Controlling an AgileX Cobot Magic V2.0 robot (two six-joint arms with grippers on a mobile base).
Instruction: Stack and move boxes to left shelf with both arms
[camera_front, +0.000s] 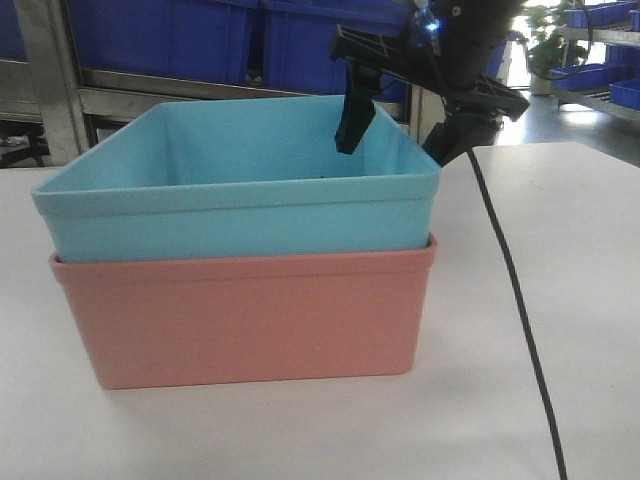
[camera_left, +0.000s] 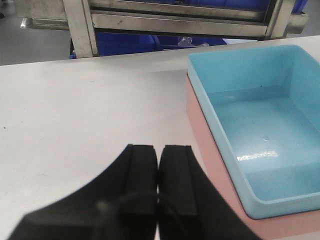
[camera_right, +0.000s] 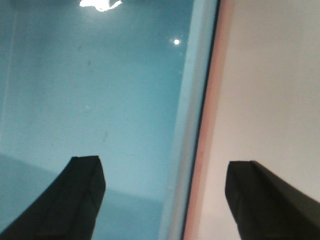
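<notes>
The light teal box (camera_front: 240, 215) sits nested inside the salmon pink box (camera_front: 250, 320) on the white table. My right gripper (camera_front: 398, 135) is open astride the stack's right wall. In the right wrist view one finger (camera_right: 82, 195) is inside the teal box (camera_right: 100, 90) and the other (camera_right: 260, 195) is outside over the table, with the pink rim (camera_right: 210, 125) between them. My left gripper (camera_left: 159, 150) is shut and empty, high over the table just left of the pink box (camera_left: 210, 155) and teal box (camera_left: 260, 120). The shelf's steel front bar (camera_left: 175, 22) runs beyond the table's far edge.
Dark blue crates (camera_front: 200, 40) fill the steel rack (camera_front: 45, 90) behind the table. A thin black cable (camera_front: 515, 290) trails from the right arm across the table toward the front edge. More racks with blue bins (camera_front: 600, 75) stand at the far right.
</notes>
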